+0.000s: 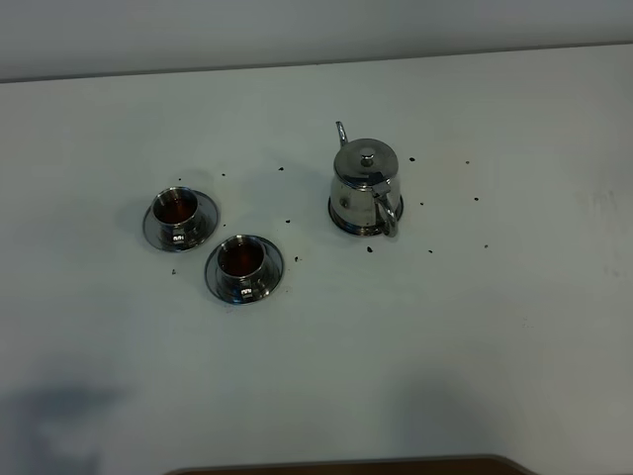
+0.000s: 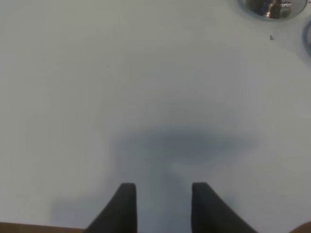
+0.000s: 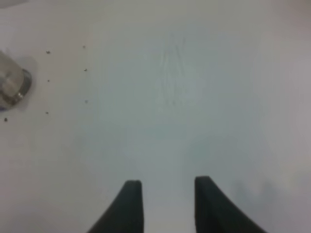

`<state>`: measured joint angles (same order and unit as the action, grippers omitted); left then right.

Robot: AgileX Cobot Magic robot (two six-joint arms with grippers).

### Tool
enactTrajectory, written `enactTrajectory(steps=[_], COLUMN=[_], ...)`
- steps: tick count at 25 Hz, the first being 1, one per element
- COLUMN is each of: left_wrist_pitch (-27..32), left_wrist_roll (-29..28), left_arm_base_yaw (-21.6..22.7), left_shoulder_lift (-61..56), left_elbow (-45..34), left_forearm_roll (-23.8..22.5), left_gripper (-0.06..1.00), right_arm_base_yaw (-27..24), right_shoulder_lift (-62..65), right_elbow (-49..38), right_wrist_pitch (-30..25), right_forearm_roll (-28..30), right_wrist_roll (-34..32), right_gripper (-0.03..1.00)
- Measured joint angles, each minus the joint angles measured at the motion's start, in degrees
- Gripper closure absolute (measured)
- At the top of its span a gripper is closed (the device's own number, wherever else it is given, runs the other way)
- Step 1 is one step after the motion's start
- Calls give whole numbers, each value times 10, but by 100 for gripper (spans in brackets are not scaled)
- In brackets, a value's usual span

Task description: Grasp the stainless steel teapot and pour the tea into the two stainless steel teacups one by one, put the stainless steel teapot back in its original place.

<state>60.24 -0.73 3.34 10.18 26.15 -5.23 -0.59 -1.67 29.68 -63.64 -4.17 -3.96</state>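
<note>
The left claw [image 2: 163, 206] hangs above bare desk [image 2: 97, 97], its two dark fingers [image 2: 124, 204] parted by a modest gap with nothing between them. The right claw [image 3: 167, 204] likewise hovers over bare desk, fingers [image 3: 131, 204] apart and empty-handed (both sit low, close to the near edge, and neither appears in the high view).

Outward from the right claw, toward the far edge and right of centre, the stainless steel teapot [image 1: 364, 183] stands upright on the desk, lid on, spout pointing to the far edge, loop handle facing the near edge. Dark specks [image 1: 370, 249] lie scattered around it.

Toward the left edge sit the two stainless steel teacups, each on its own saucer: one [image 1: 178, 209] farther left, the other [image 1: 241, 259] just beside it, nearer the near edge. Both hold dark reddish tea.
</note>
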Motion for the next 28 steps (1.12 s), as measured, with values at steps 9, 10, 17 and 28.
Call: enactTrajectory(steps=[9, 10, 17, 28], left_wrist_pitch=[0, 0, 0, 0], left_wrist_roll=[0, 0, 1, 1], left_arm_base_yaw=[0, 0, 0, 0], left_shoulder_lift=[0, 0, 0, 0], left_elbow=[0, 0, 0, 0], left_forearm_roll=[0, 0, 0, 0], left_gripper=[62, 62, 62, 62], right_arm_base_yaw=[0, 0, 0, 0], right_shoulder_lift=[20, 20, 20, 20], right_elbow=[0, 0, 0, 0], right_wrist_pitch=[-1, -1, -1, -1], right_forearm_roll=[-1, -1, -2, -2], right_wrist_roll=[0, 0, 0, 0], right_gripper=[73, 73, 73, 73])
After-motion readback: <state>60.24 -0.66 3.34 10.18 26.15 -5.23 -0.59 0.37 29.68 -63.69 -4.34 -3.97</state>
